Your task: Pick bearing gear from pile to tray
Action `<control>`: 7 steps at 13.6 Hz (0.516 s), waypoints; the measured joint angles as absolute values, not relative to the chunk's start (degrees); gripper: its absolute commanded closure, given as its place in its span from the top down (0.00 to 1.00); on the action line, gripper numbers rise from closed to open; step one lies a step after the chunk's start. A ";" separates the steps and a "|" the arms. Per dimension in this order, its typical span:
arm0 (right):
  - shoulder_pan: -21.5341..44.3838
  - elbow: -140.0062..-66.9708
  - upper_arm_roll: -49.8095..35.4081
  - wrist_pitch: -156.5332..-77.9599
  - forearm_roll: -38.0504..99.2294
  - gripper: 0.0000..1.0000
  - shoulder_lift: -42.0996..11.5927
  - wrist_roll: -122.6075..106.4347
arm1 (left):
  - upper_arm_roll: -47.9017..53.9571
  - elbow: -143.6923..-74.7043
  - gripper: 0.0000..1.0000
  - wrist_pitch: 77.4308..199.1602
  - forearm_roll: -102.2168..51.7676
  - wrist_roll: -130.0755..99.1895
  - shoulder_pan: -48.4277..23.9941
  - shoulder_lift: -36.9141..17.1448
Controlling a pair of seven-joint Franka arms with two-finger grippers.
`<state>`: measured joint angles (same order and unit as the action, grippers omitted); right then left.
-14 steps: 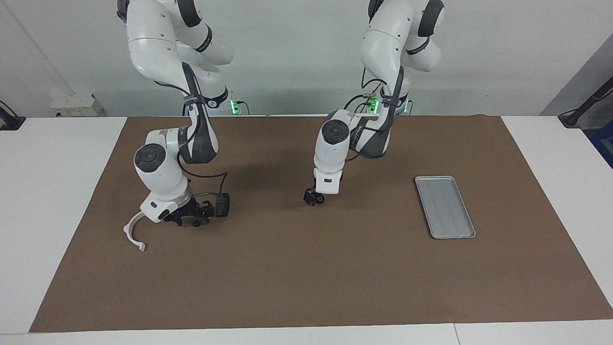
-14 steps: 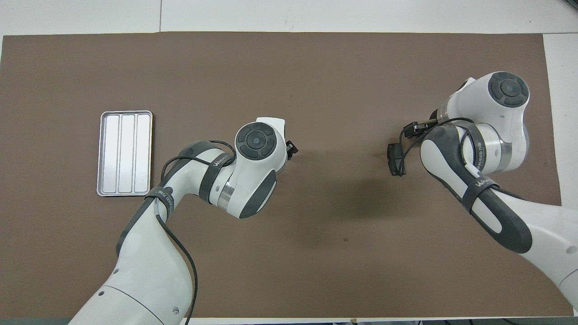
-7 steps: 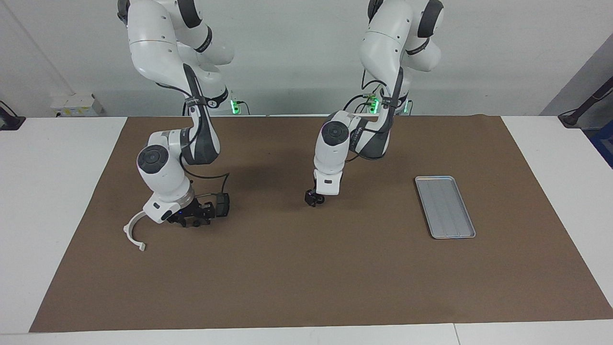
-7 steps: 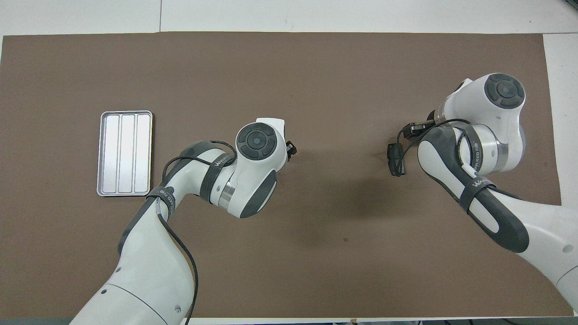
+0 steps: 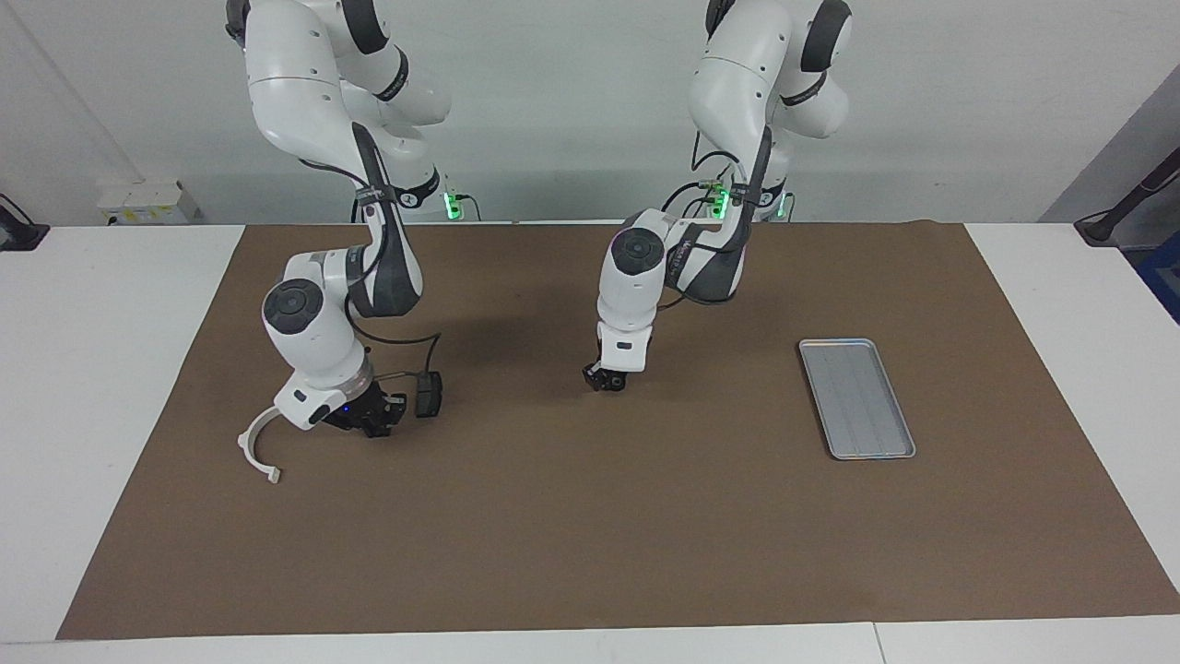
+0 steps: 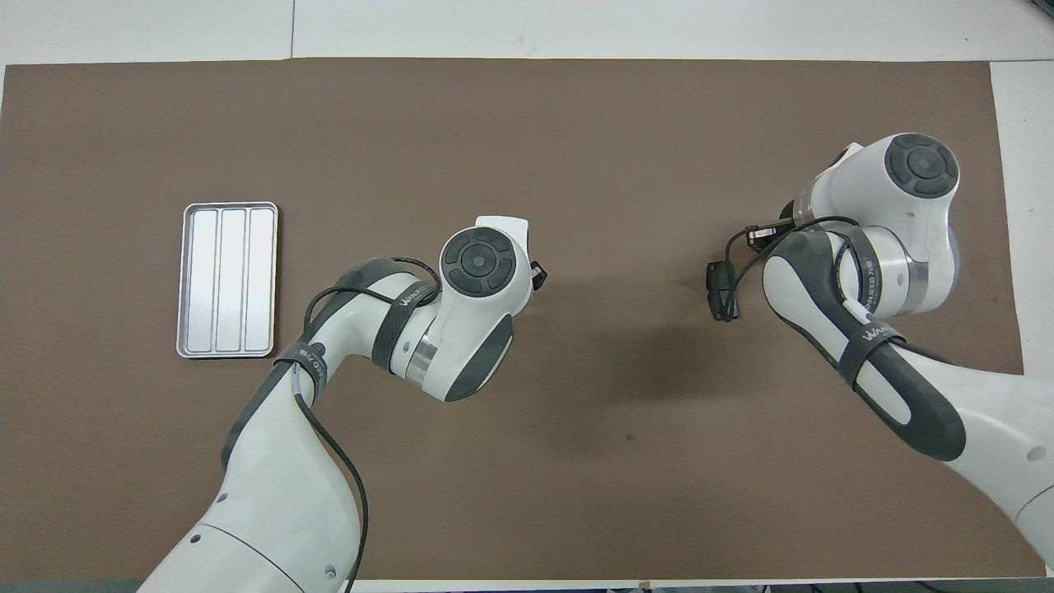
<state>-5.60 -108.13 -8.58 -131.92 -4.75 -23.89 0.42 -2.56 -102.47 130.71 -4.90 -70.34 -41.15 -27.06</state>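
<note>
The silver-grey tray (image 5: 857,398) (image 6: 228,280) lies bare toward the left arm's end of the brown mat. Of the pile I see only the white half-ring bracket (image 5: 254,446) and a small black box, toward the right arm's end. My right gripper (image 5: 375,425) is down at the mat right beside the bracket, shut; what lies between its tips is hidden. My left gripper (image 5: 606,379) (image 6: 537,275) hangs low over the middle of the mat, a good way from the tray. The bearing gear is hidden. In the overhead view the right arm covers its gripper and the bracket.
A small black box (image 5: 427,395) (image 6: 722,288) lies on the mat beside the right gripper. The brown mat (image 5: 590,535) covers most of the white table. Both arms' elbows and wrists stand over the part of the mat nearest the robots.
The right gripper's spread links have drawn together down at the mat. The left hand has shifted slightly toward the right arm's end. The tray and the bracket have not moved.
</note>
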 measured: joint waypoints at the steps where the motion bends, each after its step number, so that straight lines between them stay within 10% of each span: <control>1: -5.59 -107.80 -8.61 -131.90 -4.75 0.00 -23.87 0.42 | -2.56 -102.37 0.00 130.57 -4.45 -70.34 -41.23 -27.09; 7: -5.29 -96.15 -9.50 -118.86 -4.75 0.00 -22.38 0.43 | -3.47 -98.90 0.00 122.59 -1.85 -70.54 -41.20 -27.18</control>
<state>-5.29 -96.15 -9.50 -118.86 -4.75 -22.38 0.43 -3.47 -98.90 122.59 -1.85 -70.54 -41.20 -27.18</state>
